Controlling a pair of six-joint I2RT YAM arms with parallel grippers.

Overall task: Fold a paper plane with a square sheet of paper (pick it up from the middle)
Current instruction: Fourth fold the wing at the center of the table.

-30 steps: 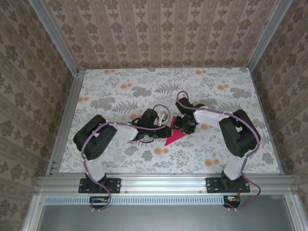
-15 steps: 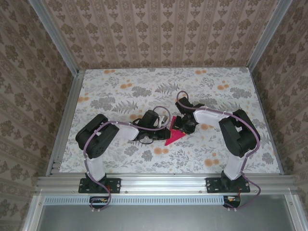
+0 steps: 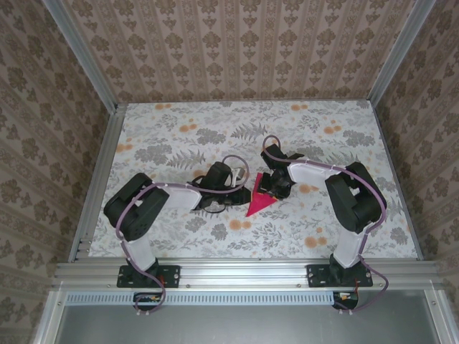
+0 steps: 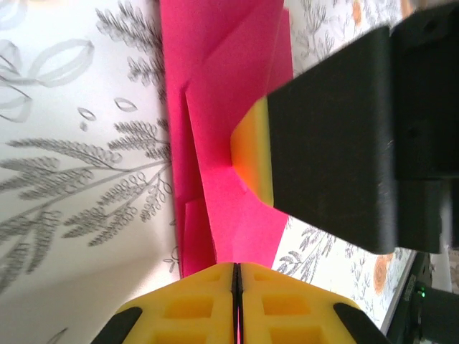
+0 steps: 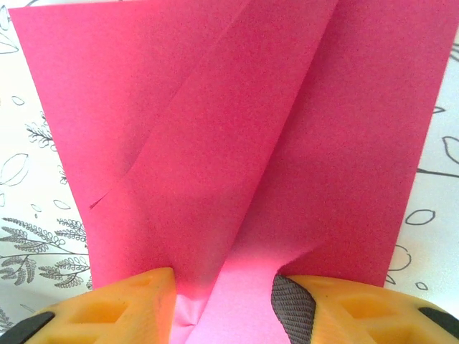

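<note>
The magenta-pink sheet of paper [image 3: 259, 202] lies mid-table, folded into a pointed wedge like a paper plane, its tip toward the near edge. My left gripper [image 3: 242, 192] comes at it from the left. In the left wrist view the left gripper [image 4: 237, 287] is shut over the paper [image 4: 215, 129]. My right gripper [image 3: 269, 188] stands over the wedge's far end. In the right wrist view the right gripper [image 5: 224, 308] is open, its fingertips [image 5: 136, 304] resting on the paper [image 5: 237, 122] either side of a raised centre fold.
The table [image 3: 165, 136] has a floral grey and orange print. Patterned walls and aluminium rails [image 3: 97, 179] close it in on three sides. The right gripper's black finger [image 4: 337, 136] hangs close over the paper in the left wrist view.
My left arm's elbow has swung a little left and its wrist has shifted slightly. The paper and the right arm stand about as before.
</note>
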